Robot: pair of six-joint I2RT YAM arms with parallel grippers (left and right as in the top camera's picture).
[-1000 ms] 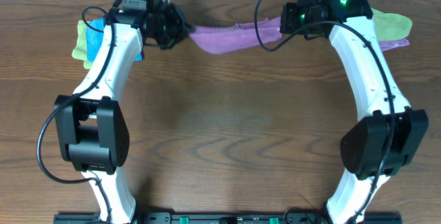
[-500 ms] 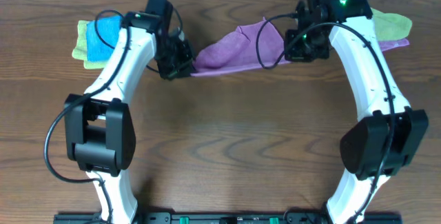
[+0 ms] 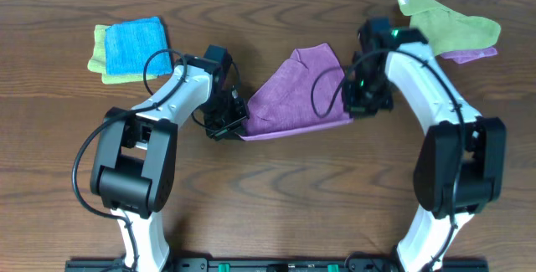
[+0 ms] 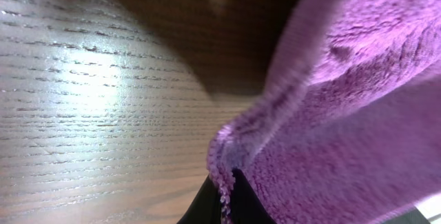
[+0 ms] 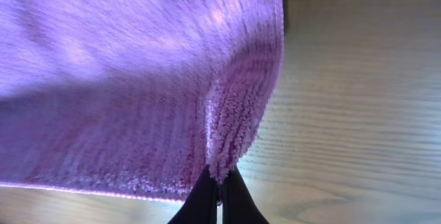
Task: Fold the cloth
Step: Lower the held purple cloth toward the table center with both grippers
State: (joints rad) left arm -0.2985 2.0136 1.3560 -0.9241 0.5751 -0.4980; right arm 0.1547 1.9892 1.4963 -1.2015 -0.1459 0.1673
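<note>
The purple cloth [image 3: 297, 96] hangs stretched between both arms over the middle of the table, its far part peaking toward the back. My left gripper [image 3: 237, 121] is shut on the cloth's left corner; in the left wrist view the black fingertips [image 4: 242, 200] pinch its hem, and the cloth [image 4: 344, 114] fills the right side. My right gripper [image 3: 353, 106] is shut on the right corner. In the right wrist view its fingertips [image 5: 234, 203] clamp a bunched edge of the cloth [image 5: 138, 79], which spreads to the left above the wood.
A bright blue cloth [image 3: 134, 43] lies on a lime-green one [image 3: 100, 50] at the back left. Another lime-green cloth [image 3: 448, 23] lies over a purple one [image 3: 469, 53] at the back right.
Both arms have pulled the cloth from the back edge toward the table's middle and lowered it. The cloth has spread from a thin strip into a wider sheet.
</note>
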